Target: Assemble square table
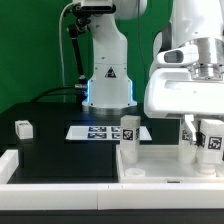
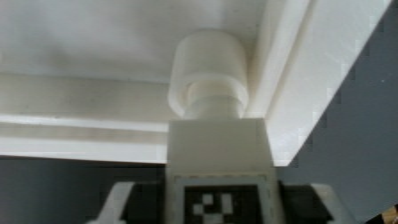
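While the pincer point(image 1: 200, 127) is clamped on the tagged body of a short white held leg point(image 2: 217, 110), that leg stands upright with its narrow end meeting a corner of the square top point(image 1: 160, 162), just inside the raised rim, on the exterior view's right. Two more legs stand upright on the top's far edge. What looks like a fourth leg point(image 1: 22, 127) lies well apart on the black table point(image 1: 50, 150), and the marker board point(image 1: 100, 131) lies behind the top. The step in hand appears to be seating the held leg in its corner hole; the next move likely calls for turning it down until firm, keeping it upright, then letting go
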Available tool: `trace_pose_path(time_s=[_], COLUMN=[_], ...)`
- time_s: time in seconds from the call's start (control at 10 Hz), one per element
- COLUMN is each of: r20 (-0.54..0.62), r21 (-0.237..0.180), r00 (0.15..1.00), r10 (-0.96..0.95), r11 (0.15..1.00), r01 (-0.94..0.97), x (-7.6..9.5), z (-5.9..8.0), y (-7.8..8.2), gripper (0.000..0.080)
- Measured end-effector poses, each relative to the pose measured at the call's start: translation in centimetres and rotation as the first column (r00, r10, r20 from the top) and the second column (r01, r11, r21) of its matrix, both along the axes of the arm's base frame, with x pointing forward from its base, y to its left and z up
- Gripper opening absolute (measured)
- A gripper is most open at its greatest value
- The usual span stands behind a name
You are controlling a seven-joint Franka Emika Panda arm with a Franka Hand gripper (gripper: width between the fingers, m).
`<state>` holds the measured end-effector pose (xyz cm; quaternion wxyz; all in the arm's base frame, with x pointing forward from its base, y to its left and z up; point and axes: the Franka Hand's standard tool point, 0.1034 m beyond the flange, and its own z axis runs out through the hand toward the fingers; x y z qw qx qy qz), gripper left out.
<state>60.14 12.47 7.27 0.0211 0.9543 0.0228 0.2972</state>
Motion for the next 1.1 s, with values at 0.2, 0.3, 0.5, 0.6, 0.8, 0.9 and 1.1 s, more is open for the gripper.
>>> trace_pose_path(time_s=[0.2,0.3,0.5,0.6,0.8,0.9,1.1], r20=[-0.002,-0.011,-0.013,-0.013,-0.013,-0.013,-0.013], r21=[-0.002,-0.006,-0.008,-0.008,-0.008,-0.008,-0.008], r00=[1.000,1.000,1.000,1.000,1.000,1.000,1.000], r10=[0.001,0.004,0.005,0.005,0.005,0.006,0.006], r11=[1.000,1.000,1.000,1.000,1.000,1.000,1.000], r01=[-0.001,-0.004,-0.005,-0.005,-0.006,-0.006,-0.006], x=[-0.02,-0.06,-0.04,-0.04,-0.04,-0.04,-0.04], z=[-0.05,-0.17,-0.18,-0.19,-0.18,-0.18,-0.18], y=[-0.05,-0.26,-0.29,-0.29,-0.30,-0.30,-0.30], gripper=[0.0286,0.0286,0.0286,0.0381,0.0613,0.0613,0.0642])
